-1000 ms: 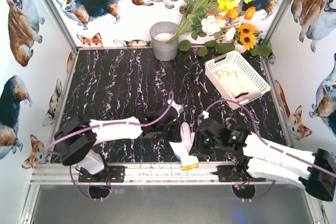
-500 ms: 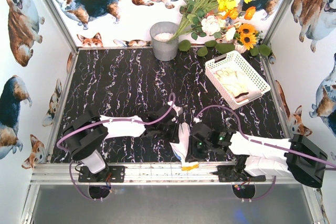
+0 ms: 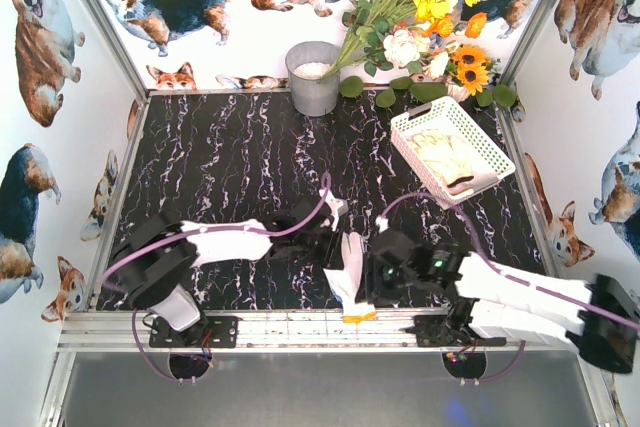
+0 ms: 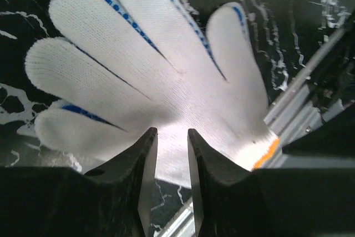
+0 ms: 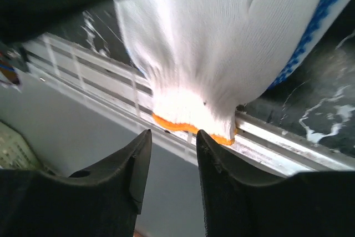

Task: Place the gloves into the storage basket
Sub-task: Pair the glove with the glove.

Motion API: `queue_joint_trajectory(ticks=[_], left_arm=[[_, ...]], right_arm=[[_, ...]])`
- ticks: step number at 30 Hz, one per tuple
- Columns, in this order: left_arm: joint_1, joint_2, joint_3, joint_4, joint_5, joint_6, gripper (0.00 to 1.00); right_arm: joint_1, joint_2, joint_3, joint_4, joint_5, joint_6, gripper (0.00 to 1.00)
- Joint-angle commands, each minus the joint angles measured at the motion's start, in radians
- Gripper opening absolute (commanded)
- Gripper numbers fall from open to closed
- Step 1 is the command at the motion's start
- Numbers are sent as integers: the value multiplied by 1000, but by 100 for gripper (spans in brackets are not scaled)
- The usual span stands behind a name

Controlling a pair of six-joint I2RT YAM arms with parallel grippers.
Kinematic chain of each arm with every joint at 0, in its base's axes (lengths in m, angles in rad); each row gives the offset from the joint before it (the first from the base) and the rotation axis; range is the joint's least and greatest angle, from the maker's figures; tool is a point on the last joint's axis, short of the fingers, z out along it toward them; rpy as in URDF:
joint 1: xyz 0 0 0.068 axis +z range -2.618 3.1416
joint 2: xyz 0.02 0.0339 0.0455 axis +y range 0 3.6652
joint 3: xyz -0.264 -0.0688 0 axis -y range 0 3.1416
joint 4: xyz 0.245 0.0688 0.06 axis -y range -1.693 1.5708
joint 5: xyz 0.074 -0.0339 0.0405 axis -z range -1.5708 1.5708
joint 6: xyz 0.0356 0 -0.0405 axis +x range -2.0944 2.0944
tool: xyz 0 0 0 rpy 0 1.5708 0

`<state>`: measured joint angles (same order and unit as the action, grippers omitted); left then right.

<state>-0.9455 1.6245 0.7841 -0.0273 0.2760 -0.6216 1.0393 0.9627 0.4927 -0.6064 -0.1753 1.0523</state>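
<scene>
While some gloves (image 3: 440, 155) sit in the storage basket (image 3: 418, 169), a white glove (image 3: 349, 265) with an orange cuff lies well apart from it, left tool (image 4: 172, 132) and right tool (image 5: 173, 133) both just slightly open beside it, gripping nothing.

The glove (image 4: 166, 65) is seen in white knit, lined with blue dots along the fingers and finished with an orange cuff. The worktop (image 3: 230, 162) is patterned black with white marble veining. The basket (image 3: 480, 135) is white latticework; the bucket (image 3: 313, 82) is grey. The walls (image 3: 60, 137) are printed with tan-and-white corgis on white
</scene>
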Motion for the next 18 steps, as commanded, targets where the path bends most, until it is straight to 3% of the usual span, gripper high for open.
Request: queue_joint_trajectory(ticks=[1, 7, 18], left_arm=[[10, -133, -20, 25, 1, 80, 25], [1, -215, -142, 130, 96, 73, 23], [-60, -175, -188, 208, 171, 72, 20]], right_arm=[[-106, -108, 99, -132, 145, -103, 41], [-308, -39, 91, -53, 105, -230, 36], [-429, 134, 101, 127, 85, -342, 30]])
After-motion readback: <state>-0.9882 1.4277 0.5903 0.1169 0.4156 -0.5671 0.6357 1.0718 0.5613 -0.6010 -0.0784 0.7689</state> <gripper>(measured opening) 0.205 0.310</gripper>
